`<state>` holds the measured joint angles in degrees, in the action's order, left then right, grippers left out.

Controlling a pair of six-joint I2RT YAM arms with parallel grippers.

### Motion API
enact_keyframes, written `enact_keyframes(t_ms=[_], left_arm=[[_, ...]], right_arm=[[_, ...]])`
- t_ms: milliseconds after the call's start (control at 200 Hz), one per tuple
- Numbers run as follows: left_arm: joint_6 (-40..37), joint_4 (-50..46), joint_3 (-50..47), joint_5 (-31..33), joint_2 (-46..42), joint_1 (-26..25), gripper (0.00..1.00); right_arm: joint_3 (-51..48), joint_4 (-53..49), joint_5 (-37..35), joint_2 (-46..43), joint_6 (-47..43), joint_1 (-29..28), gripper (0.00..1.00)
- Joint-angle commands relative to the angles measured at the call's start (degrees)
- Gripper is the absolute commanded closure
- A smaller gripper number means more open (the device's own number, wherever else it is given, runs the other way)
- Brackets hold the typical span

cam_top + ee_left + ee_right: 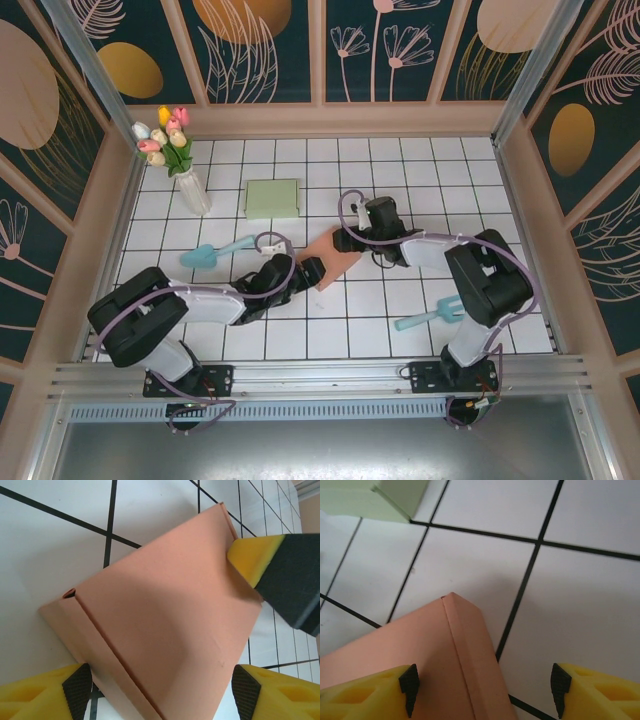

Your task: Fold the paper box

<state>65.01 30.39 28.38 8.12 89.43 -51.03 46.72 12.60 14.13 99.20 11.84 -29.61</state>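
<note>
The paper box [335, 258] lies mid-counter between the arms, salmon and folded up, with its lid closed over standing side walls. The folding looks all but done, with the walls up and the lid closed. The left pincer [160, 690] straddles one corner, jaws wide, clamping nothing. The right pincer [482, 685] gapes over the opposite corner, one finger at the card's edge. The counter [300, 330] is white tile with dark grout. It carries a green box [272, 198] and a vase of tulips [190, 185], within floral-panelled walls [260, 45].
</note>
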Motion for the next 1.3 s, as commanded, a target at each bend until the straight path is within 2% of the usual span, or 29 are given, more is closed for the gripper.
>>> enact_keyframes(t_ms=[0, 195, 385, 555, 721, 1021, 1161, 1296], left_arm=[[-0.05, 1.84, 2.49, -0.42, 2.66, -0.35, 0.24], [-2.51, -1.85, 9.56, -1.08, 6.29, -0.39, 0.24], [-7.84, -10.68, 23.45, -1.37, 10.33, 0.03, 0.24], [-10.02, -14.89, 35.4, -5.51, 16.39, 3.08, 0.24], [-12.0, -16.64, 43.81, -8.96, 22.36, 7.27, 0.24], [-13.69, -27.38, 65.2, -11.61, 35.3, 12.08, 0.24], [-14.53, -30.7, 70.45, -12.05, 39.01, 13.59, 0.24], [-15.34, -31.27, 71.02, -11.51, 40.15, 14.62, 0.24]], right_arm=[[0.86, 0.17, 5.48, 1.18, -1.42, 0.25, 0.29], [-0.18, 0.22, 5.66, -2.4, 1.93, 1.73, 0.34], [0.32, -0.91, 5.28, -6.31, 5.89, 4.46, 0.44], [2.94, -1.08, 1.04, -7.78, 7.3, 5.3, 0.45], [6.2, 1.07, -3.42, -5.31, 8.44, 5.64, 0.44], [16.41, 1.45, -3.32, 6.83, 9.72, 8.14, 0.44], [16.04, 4.31, -3.82, 8.8, 11.83, 8.96, 0.44], [13.38, 7.55, -4.45, 7.97, 12.86, 9.64, 0.44]])
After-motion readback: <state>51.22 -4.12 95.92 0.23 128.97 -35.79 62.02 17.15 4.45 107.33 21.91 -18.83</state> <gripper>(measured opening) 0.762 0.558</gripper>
